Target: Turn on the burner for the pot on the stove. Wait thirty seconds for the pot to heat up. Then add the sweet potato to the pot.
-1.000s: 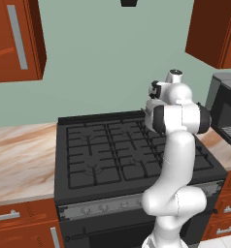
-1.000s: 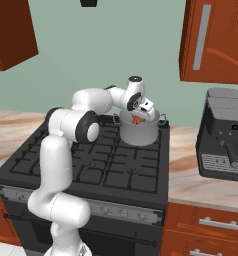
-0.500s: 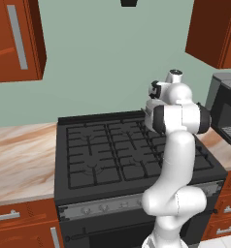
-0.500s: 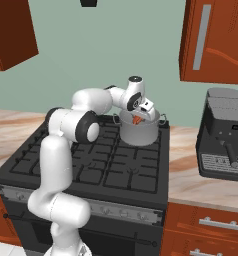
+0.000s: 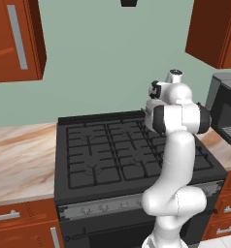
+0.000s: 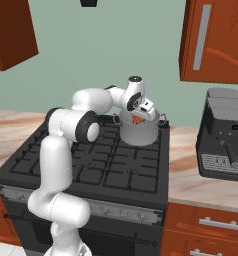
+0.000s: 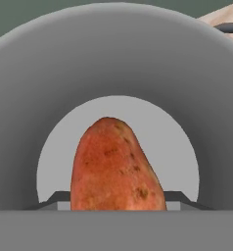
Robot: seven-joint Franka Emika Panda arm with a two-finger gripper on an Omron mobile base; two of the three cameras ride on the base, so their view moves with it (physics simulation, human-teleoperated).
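Note:
My gripper [image 6: 137, 118] hangs over the mouth of the silver pot [image 6: 141, 132], which stands on the back right burner of the black stove [image 6: 106, 167]. The jaws are shut on the orange-red sweet potato [image 6: 136, 119], which is held inside the pot, just below its rim. In the hand view the sweet potato [image 7: 116, 166] stands upright between my gripper [image 7: 117, 198] tips, with the pot's grey wall [image 7: 113, 59] and floor all around it. In the left base view my own arm rises in front of the stove [image 5: 107, 145].
A dark coffee machine [image 6: 223, 135] stands on the marble counter right of the stove. Wooden cabinets [image 6: 213, 40] hang above on both sides. A silver strip of knobs [image 6: 126, 212] runs along the stove's front. Marble counter [image 5: 20, 155] lies to the left.

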